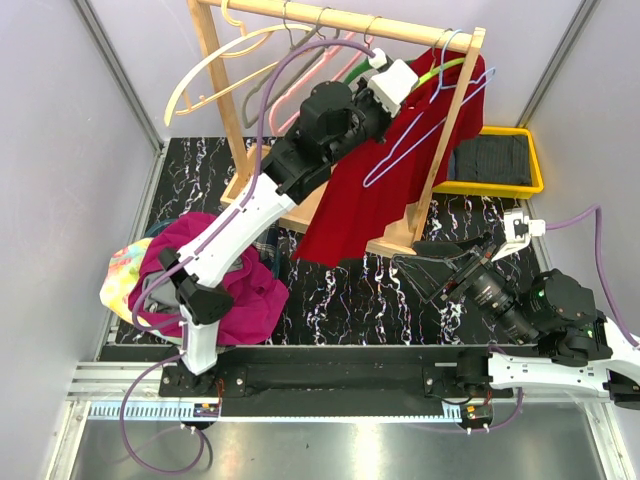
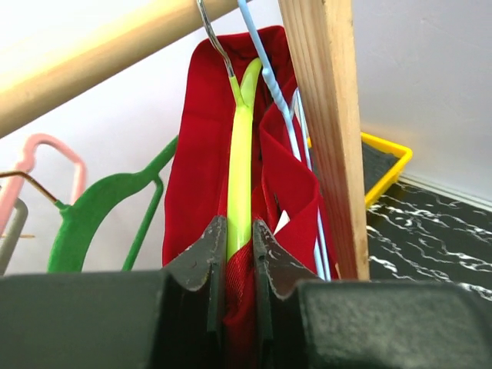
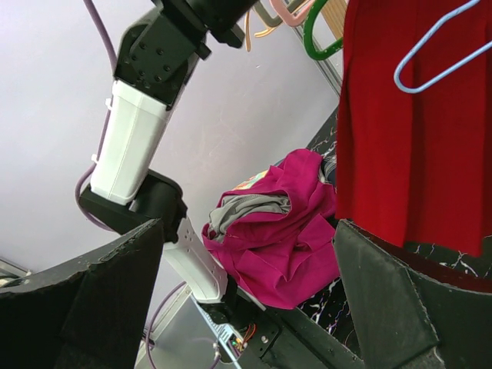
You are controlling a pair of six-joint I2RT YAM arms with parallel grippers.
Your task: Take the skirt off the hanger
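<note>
The black marbled surface (image 1: 400, 310) carries a wooden rack (image 1: 443, 150) at its far side. The left arm (image 1: 250, 215) reaches up and across to the rack's right end, while the right arm (image 1: 560, 320) is held high over the surface at near right.

The red skirt (image 1: 360, 200) hangs at the right end of the rail, draped over a yellow-green hanger (image 2: 240, 169), with its hem just above the surface. A magenta pile (image 1: 240, 285) of clothes lies at near left, beside the left arm's lower link. A yellow tray (image 1: 490, 188) sits at far right behind the rack, with a dark cloth (image 1: 492, 158) folded inside it.

A blue hanger (image 2: 265, 71) hangs just right of the yellow-green one, against the skirt and close to the rack's upright. A green hanger (image 2: 100, 204) hangs to the skirt's left, apart from it.

The left gripper (image 2: 239, 238) is clenched on the skirt near its top edge: red cloth is pinched between the jaws, and the yellow-green hanger's arm runs down into the narrow gap between them. The right gripper (image 3: 247, 227) is released, its jaws spread wide with nothing between them, pointing toward the hanging skirt and the pile.
</note>
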